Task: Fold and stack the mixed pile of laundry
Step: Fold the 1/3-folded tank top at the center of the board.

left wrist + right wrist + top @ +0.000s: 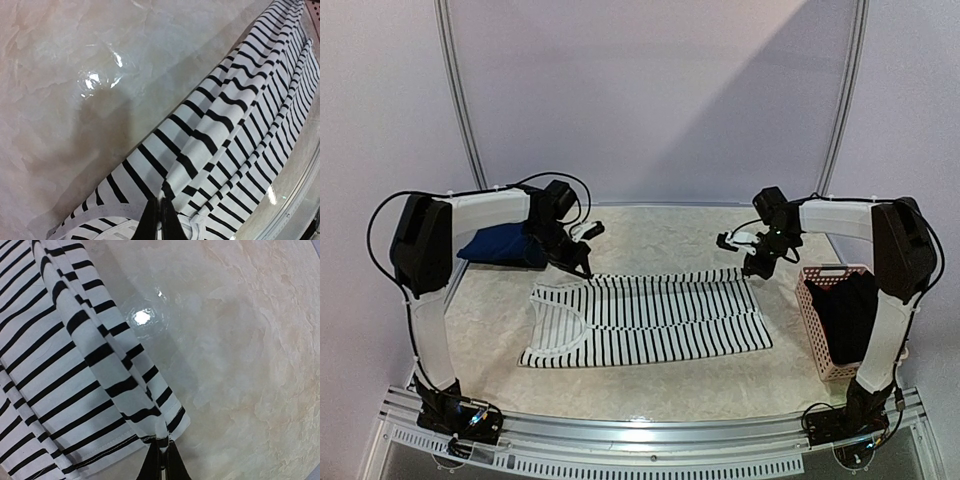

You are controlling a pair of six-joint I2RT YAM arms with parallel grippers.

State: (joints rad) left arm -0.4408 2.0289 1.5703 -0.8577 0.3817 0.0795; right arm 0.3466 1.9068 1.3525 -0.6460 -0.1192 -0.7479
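Note:
A black-and-white striped tank top lies spread across the middle of the table, neckline to the left. My left gripper is shut on its far left edge near the shoulder, and the cloth rises in a fold from the jaws. At the far right corner my right gripper is shut on the hem, where the striped fabric bunches up into the jaws. A navy piece lies at the far left behind the left arm. A black garment fills the pink basket.
The pink slotted basket stands at the right edge beside the right arm's base. The marbled tabletop runs behind the tank top to a straight back edge at a plain grey wall panel. A metal rail borders the near edge.

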